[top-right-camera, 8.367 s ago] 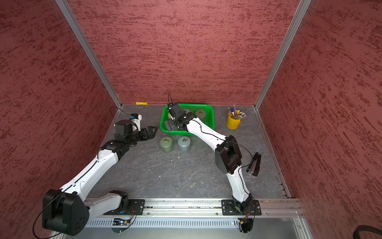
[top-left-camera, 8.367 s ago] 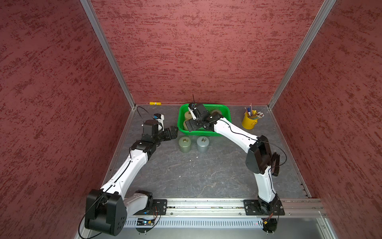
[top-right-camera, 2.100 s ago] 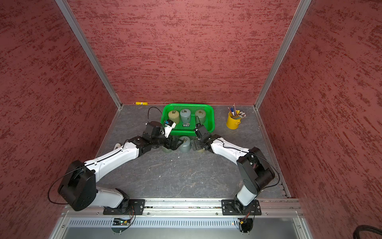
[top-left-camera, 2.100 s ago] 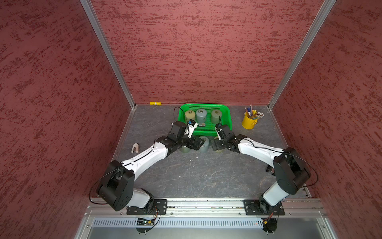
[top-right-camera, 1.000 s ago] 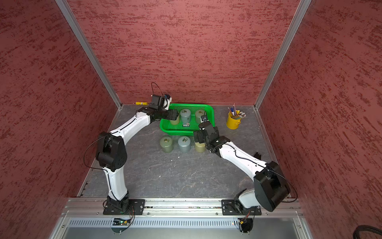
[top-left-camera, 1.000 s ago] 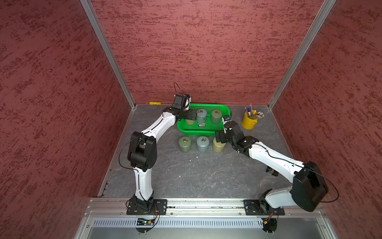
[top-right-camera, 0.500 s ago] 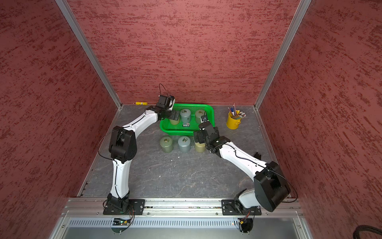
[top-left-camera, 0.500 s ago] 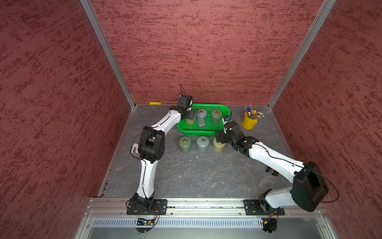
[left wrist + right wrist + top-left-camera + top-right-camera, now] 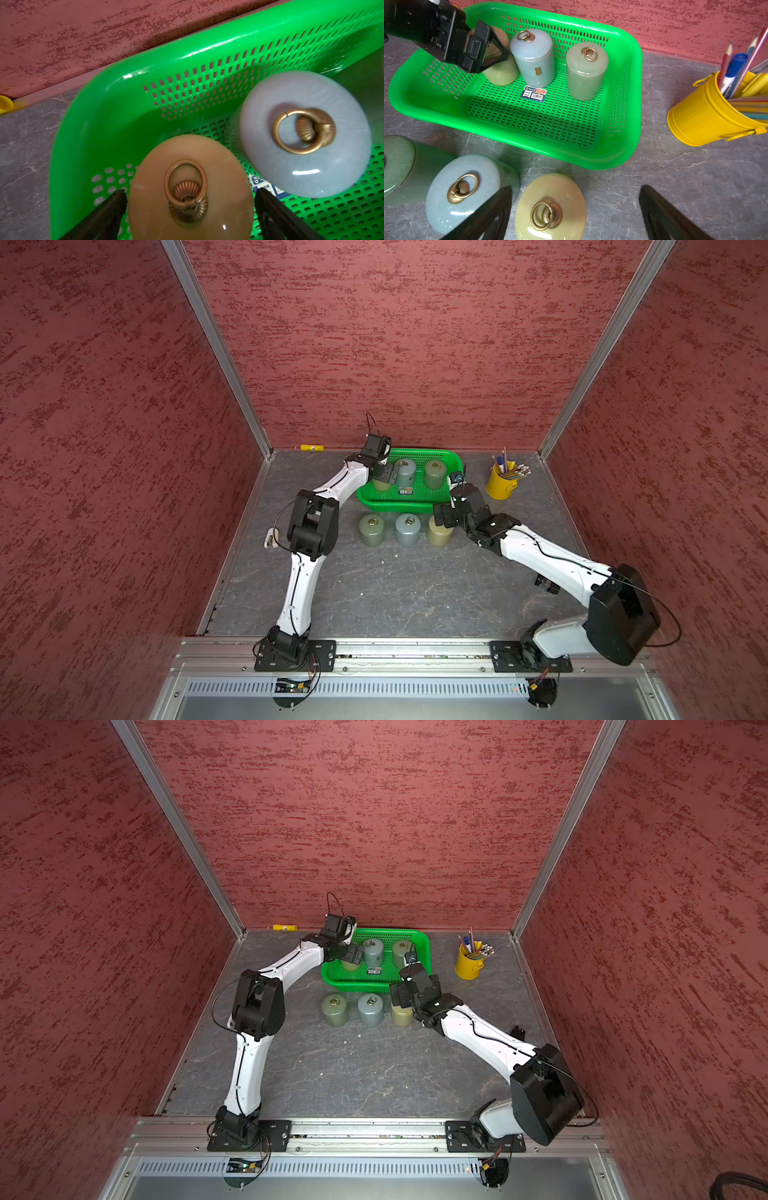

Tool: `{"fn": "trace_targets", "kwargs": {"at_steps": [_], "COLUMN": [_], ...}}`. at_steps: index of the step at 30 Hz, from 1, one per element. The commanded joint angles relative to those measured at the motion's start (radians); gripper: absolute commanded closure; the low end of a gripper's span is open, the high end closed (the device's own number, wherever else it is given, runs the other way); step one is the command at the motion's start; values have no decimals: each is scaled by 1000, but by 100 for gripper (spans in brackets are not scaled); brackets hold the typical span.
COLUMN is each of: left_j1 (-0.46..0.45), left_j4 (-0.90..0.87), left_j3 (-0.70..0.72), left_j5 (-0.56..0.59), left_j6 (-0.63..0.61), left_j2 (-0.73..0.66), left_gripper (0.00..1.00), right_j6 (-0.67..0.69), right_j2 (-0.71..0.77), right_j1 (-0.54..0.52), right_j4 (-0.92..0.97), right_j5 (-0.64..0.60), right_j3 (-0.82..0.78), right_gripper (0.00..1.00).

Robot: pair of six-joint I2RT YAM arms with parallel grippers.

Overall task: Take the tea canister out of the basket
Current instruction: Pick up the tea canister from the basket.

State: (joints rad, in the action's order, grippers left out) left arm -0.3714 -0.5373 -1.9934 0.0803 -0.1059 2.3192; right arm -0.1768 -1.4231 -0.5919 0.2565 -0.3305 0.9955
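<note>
Left fingers [image 9: 104,216] seemingly astride tan canister [image 9: 190,187]

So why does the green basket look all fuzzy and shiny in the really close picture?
Left wrist view: the camera is very near, so the basket rim and the tan canister lid go soft, with white glare streaks on the rim. Right wrist view: the basket looks sharper, a dark shadow crosses its floor, and the blue-grey canister by the lens looks stretched. Top views: even light, everything small.

Probably a robot lab booth: red textured walls [image 9: 415,344], aluminium frame [image 9: 219,348], rail-mounted arms [image 9: 299,585]
</note>
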Motion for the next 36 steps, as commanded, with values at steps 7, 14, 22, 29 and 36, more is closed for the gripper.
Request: {"fn": "trace_targets", "kwargs": {"at_steps": [7, 14, 22, 29, 36], "left_j1": [-5, -18, -32, -53, -63], "left_j4": [-35, 21, 38, 96, 132], "left_j3": [-61, 37, 95, 178, 266], "left_j5": [-20, -18, 5, 22, -5], "left_j6": [-23, -38, -35, -32, -29], "left_j2": [46, -15, -51, -105, -195], "left_gripper": [0, 10, 30, 52, 96], "right_j6": [-8, -13, -15, -19, -15], "right_j2": [11, 3, -4, -2, 7], "right_j1": [6, 6, 6, 6, 6], "right_j4": [-20, -28, -31, -34, -41], "right_j5": [-27, -22, -15, -12, -15], "right_j3": [-12, -12, -9, -14, -10], "right_gripper": [2, 2, 2, 1, 1]}}
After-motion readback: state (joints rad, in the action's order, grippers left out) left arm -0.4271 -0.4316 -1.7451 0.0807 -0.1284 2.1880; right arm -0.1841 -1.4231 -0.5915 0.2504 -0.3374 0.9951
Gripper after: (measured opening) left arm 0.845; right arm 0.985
